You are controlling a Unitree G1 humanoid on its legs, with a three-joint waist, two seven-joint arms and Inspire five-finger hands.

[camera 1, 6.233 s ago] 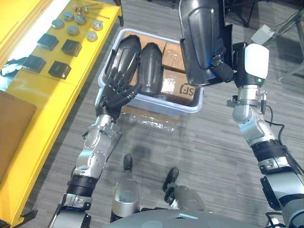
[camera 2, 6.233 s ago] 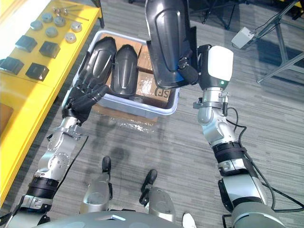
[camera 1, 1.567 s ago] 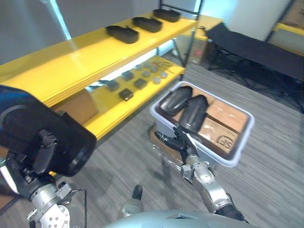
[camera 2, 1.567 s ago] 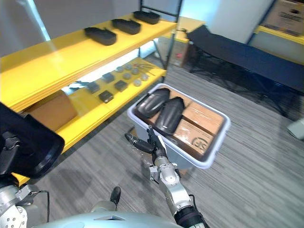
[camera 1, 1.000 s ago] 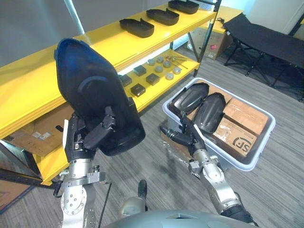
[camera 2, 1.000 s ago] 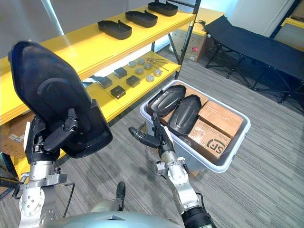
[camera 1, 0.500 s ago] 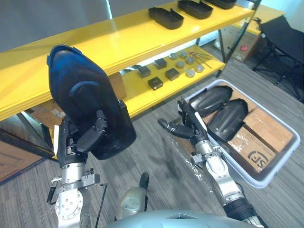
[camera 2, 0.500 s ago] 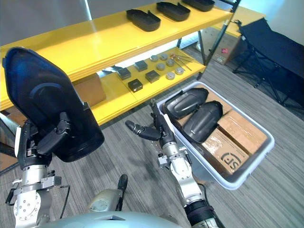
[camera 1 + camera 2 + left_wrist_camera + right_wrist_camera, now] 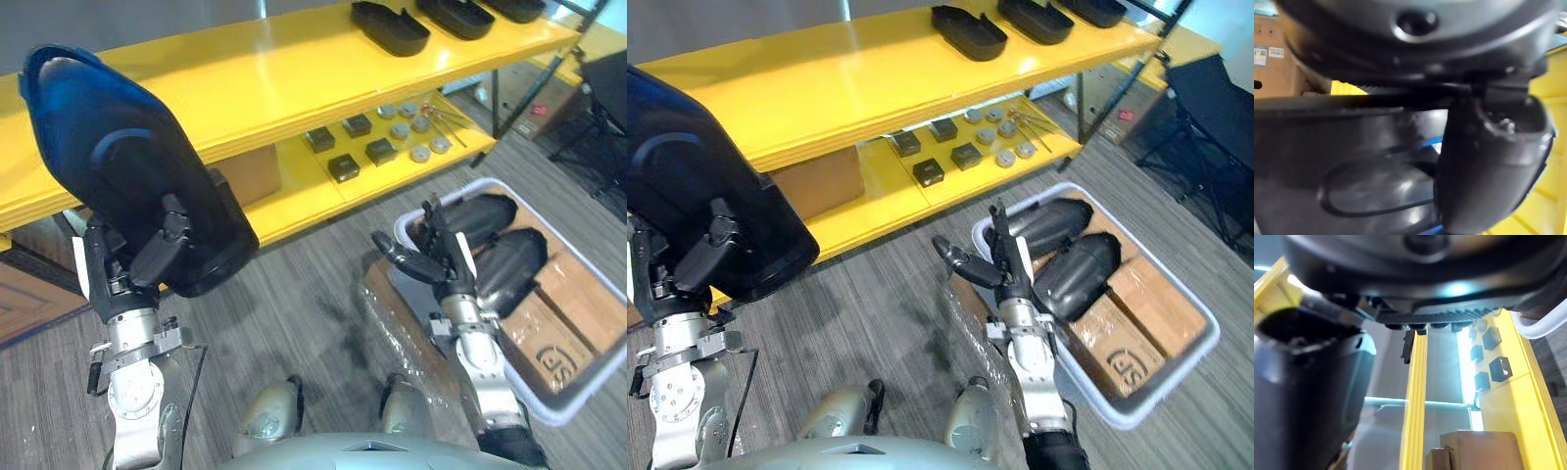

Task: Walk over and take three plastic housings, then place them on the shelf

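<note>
Carrying step, seemingly: plastic housing [image 9: 103,166] clamped in left hand [image 9: 147,264] at 9 o'clock, before yellow shelf [image 9: 265,73]. Right hand [image 9: 443,272] at 3 o'clock, fingers straight, empty. Next probably calls for lifting over shelf edge, setting down flat.

Grey striped floor [image 9: 313,294], yellow shelf [image 9: 255,69], cardboard box [image 9: 823,181] beneath, black cot [image 9: 1215,98] beyond

Three housings [image 9: 968,31] lie on the top shelf [image 9: 843,78], small parts [image 9: 965,154] below, two housings [image 9: 1053,223] in the bin [image 9: 1176,380] at right.
</note>
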